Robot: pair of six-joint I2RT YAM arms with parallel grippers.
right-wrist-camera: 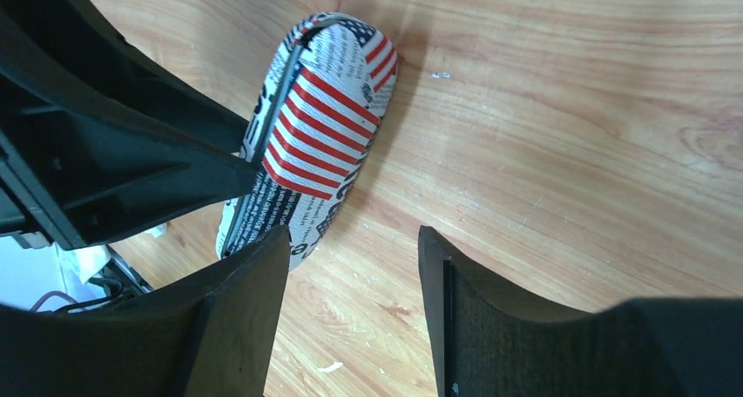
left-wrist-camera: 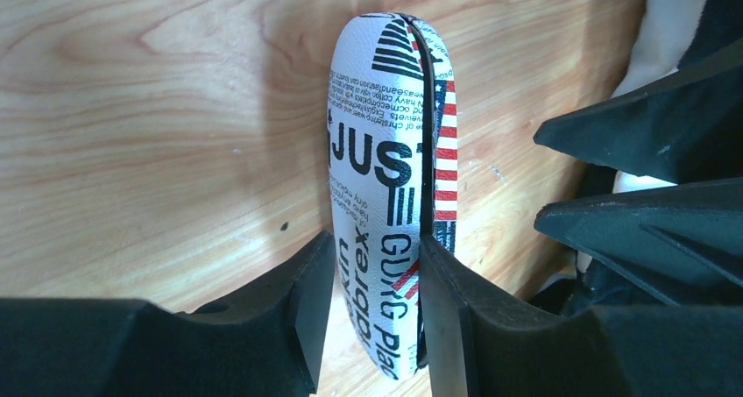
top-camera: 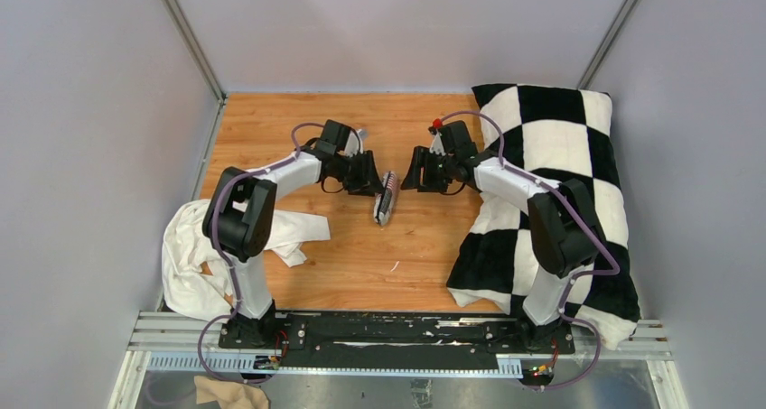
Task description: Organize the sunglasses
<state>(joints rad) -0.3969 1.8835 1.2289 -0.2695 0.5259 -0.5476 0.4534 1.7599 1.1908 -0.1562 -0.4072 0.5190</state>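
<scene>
No black sunglasses show in any view. A closed oblong case (top-camera: pixel 387 197) with newspaper print and red-and-white stripes stands on its long edge on the wooden table. My left gripper (top-camera: pixel 375 185) is partly open at the case's left side; in the left wrist view (left-wrist-camera: pixel 375 265) both fingers are near the case (left-wrist-camera: pixel 381 152), not gripping it. My right gripper (top-camera: pixel 417 176) is open and empty just right of the case. In the right wrist view (right-wrist-camera: pixel 350 248) only bare wood lies between its fingers, and the case (right-wrist-camera: pixel 320 125) sits ahead to the left.
A black-and-white checkered blanket (top-camera: pixel 551 156) covers the table's right side, under the right arm. A crumpled white cloth (top-camera: pixel 194 246) lies at the left edge by the left arm's base. A small white scrap (top-camera: pixel 395 266) lies on the wood. Grey walls enclose the table.
</scene>
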